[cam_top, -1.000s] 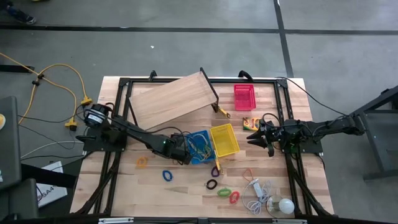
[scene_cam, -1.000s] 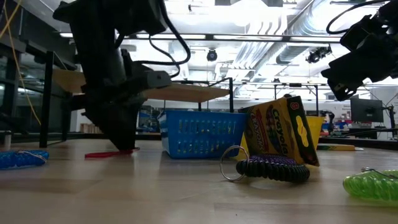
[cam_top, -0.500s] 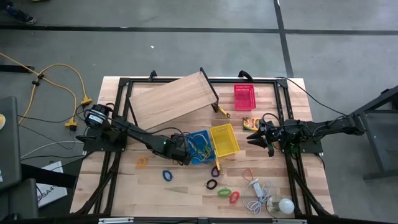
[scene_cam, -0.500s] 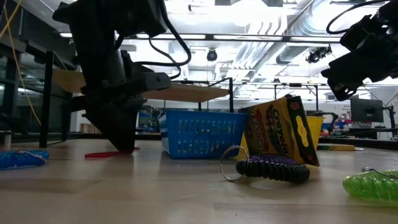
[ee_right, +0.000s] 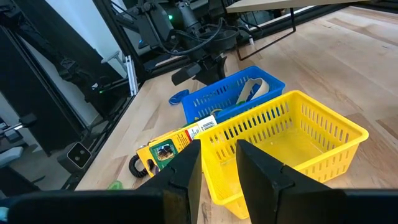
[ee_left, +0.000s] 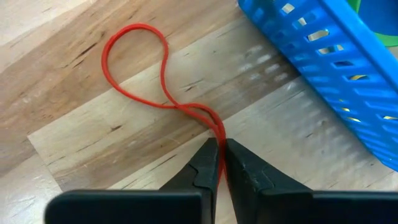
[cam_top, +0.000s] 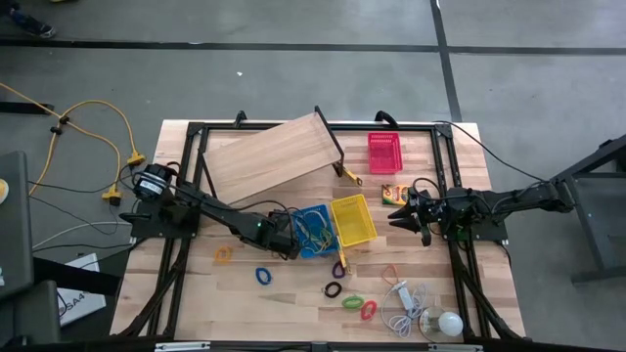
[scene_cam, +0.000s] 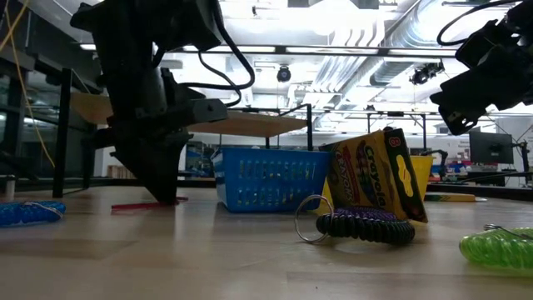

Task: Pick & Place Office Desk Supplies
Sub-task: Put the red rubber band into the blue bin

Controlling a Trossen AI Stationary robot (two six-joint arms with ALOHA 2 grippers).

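Observation:
A thin red rubber band (ee_left: 140, 68) lies on the table just left of the blue basket (cam_top: 313, 231). My left gripper (cam_top: 291, 252) points steeply down and is shut on the band. The yellow basket (cam_top: 352, 218) stands right of the blue one, and the crayon box (scene_cam: 375, 179) leans against it. A red basket (cam_top: 383, 153) stands at the far right. Loose loops lie near the front: orange (cam_top: 224, 254), blue (cam_top: 262, 276), black (cam_top: 334, 289), green (cam_top: 351, 302). My right gripper (ee_right: 217, 168) hovers open right of the yellow basket, with nothing between its fingers. My left gripper pinches the red band's near end (ee_left: 221, 140) between its two fingertips, where the two strands run together. The fingers come steeply from above. The rest of the loop (ee_left: 124, 43) lies slack and flat on the wood beyond the tips.
A light wooden board (cam_top: 269, 156) on black legs slants over the far left. A white bulb (cam_top: 449, 323) with its thin cord lies at the near right. A black coiled loop with a ring (scene_cam: 366, 227) lies in front of the crayon box.
In the low view my left gripper's fingers have drawn together at the table beside the blue basket, closing on the red band, which now shows thinner under them. Neither arm has shifted otherwise.

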